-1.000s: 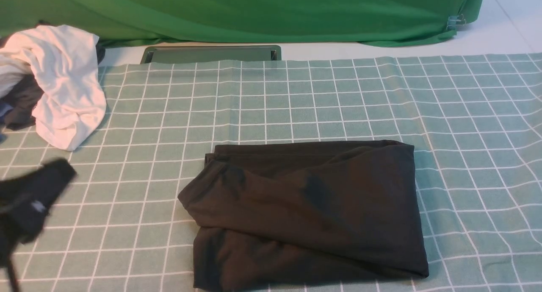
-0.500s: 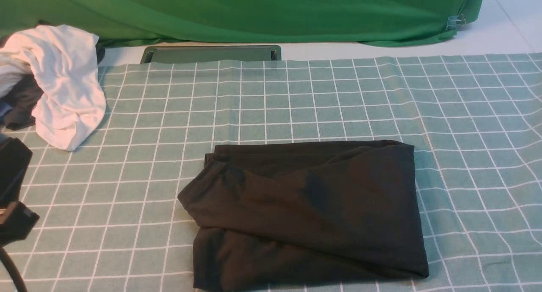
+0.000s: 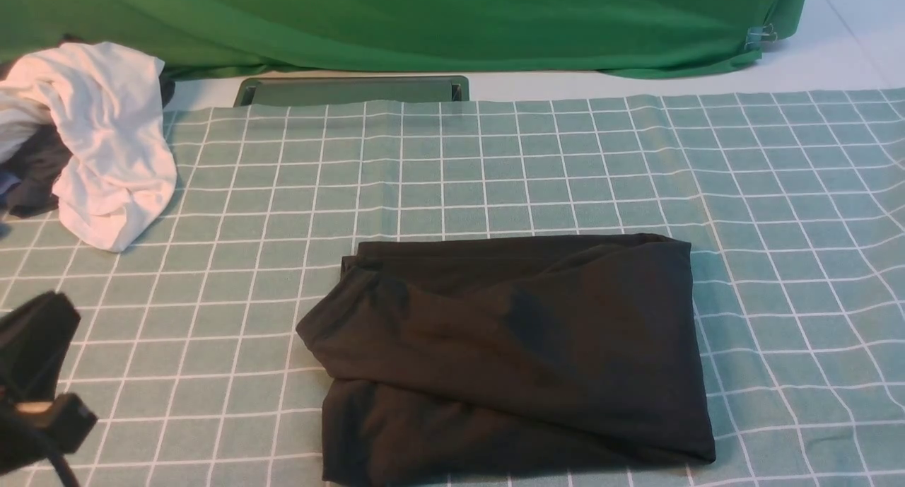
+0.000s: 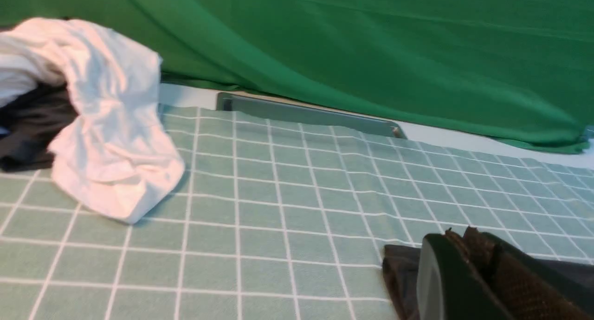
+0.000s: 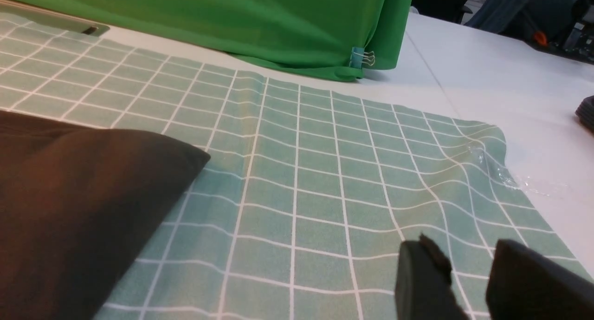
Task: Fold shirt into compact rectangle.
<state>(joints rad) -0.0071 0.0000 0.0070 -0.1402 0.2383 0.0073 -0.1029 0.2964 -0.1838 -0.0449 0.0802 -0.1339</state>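
The black shirt (image 3: 509, 353) lies folded into a rough rectangle on the checked tablecloth (image 3: 495, 169), in the near middle, with a loose bulge at its left edge. My left gripper (image 3: 46, 317) hangs well above the table at the near left, well apart from the shirt, its jaws shut with nothing between them. In the left wrist view the pads of the left gripper (image 4: 464, 234) press together, with the shirt (image 4: 399, 269) behind them. My right gripper (image 5: 464, 250) is open and empty over bare cloth to the right of the shirt (image 5: 69, 194); the front view does not show it.
A crumpled white garment (image 3: 113, 141) lies over dark cloth (image 3: 35, 176) at the far left. A grey-green tray (image 3: 353, 90) sits at the back edge before the green drape (image 3: 424, 20). Bare white table (image 5: 510, 78) borders the cloth's right edge.
My left arm has drawn back toward the near left edge and now sits lower in the front view. The shirt has not moved.
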